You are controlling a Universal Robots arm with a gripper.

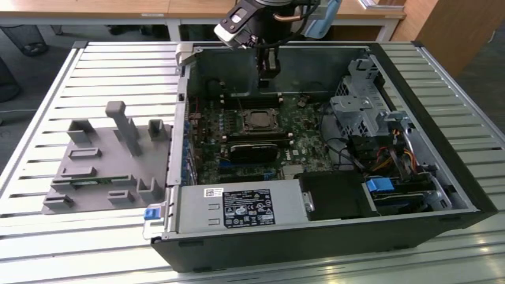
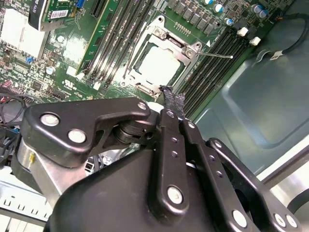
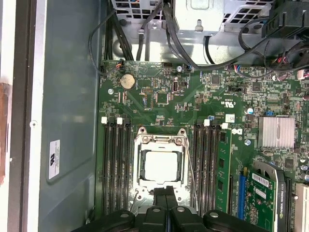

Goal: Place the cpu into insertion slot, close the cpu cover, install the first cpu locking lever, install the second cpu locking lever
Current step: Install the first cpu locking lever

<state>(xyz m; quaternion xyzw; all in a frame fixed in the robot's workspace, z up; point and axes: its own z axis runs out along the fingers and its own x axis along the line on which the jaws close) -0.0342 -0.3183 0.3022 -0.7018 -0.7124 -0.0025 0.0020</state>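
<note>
Gripper [image 3: 166,191] fingers pinched together, holding nothing, tips in the air above the board. cpu [image 3: 161,166] sits under lowered cpu cover [image 3: 160,141].

- The black gripper [image 2: 169,98], fingers pressed together, is well above and to one side of the silver cpu cover [image 2: 179,44].
- The shiny cpu [image 2: 155,65] lies flat in the cover's window.
</note>
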